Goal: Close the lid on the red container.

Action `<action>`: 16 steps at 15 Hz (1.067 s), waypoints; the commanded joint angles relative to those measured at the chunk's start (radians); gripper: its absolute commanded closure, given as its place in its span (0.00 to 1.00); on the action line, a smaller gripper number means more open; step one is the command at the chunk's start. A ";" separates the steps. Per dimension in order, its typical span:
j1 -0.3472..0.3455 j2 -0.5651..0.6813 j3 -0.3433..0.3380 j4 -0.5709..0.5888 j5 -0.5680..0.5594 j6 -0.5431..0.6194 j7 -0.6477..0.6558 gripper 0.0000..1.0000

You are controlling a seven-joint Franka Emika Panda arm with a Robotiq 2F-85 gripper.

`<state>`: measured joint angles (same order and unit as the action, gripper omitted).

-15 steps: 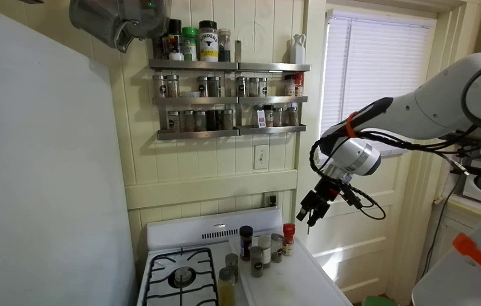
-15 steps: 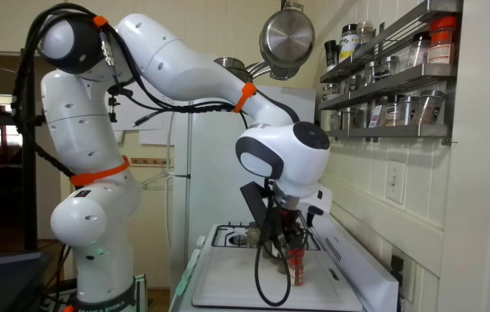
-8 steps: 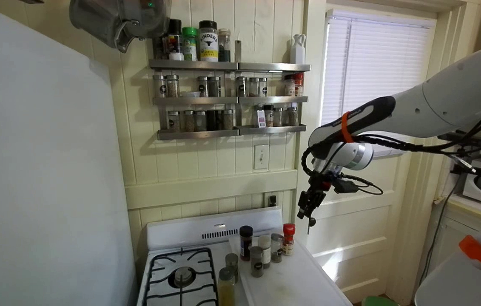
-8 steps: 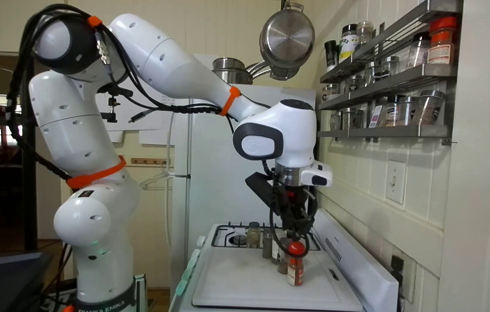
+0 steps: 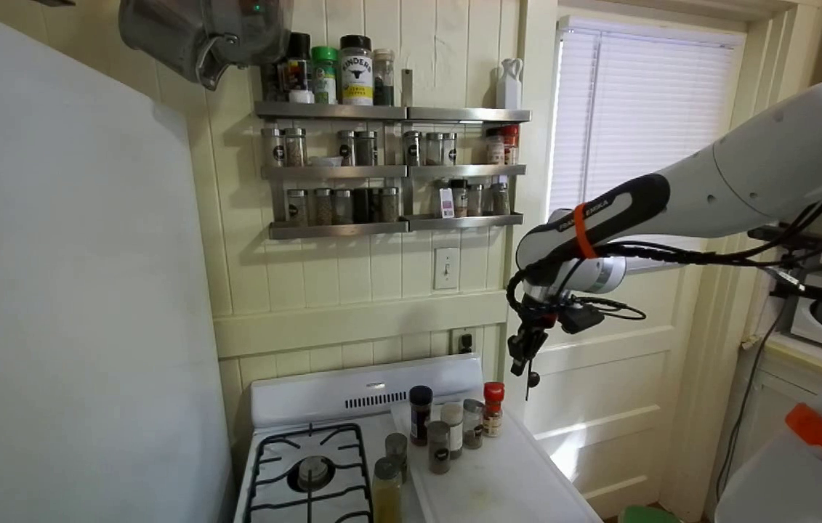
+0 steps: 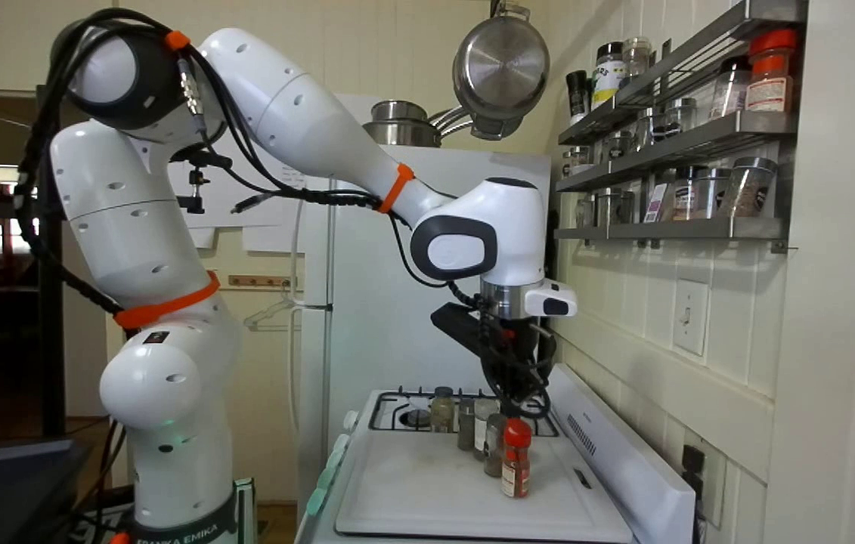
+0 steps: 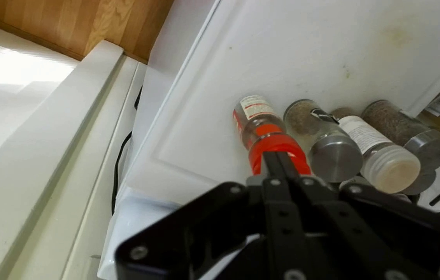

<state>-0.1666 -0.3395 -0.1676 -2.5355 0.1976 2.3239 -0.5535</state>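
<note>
The red container, a small jar topped by a red lid, stands upright on the white stove cover, low and right of center in an exterior view. In the wrist view it sits near the middle of the frame, the top of the lid partly hidden behind the tool; I cannot tell how firmly the lid is seated. The tool is clenched, its two fingers pressed together. In an exterior view it hangs up and to the right of the red container, apart from it.

A silver-lidded jar stands just beside the red container, to its right in the wrist view; beyond it come a white-capped bottle and another jar toward the right edge. In an exterior view a dark-capped bottle is at the upper left of this group, and a bottle with yellowish contents stands at the bottom edge, near the burner grate. Wall shelves occupy the upper middle, and the arm reaches in from the right.
</note>
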 commanded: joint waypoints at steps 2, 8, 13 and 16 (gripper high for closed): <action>0.046 0.020 -0.017 -0.016 -0.047 0.085 0.024 1.00; 0.084 0.050 -0.027 -0.011 -0.020 0.115 0.012 1.00; 0.101 0.065 -0.027 -0.012 -0.016 0.122 0.010 1.00; 0.109 0.081 -0.029 -0.011 -0.009 0.141 0.002 1.00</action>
<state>-0.0815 -0.2793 -0.1817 -2.5416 0.1798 2.4262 -0.5518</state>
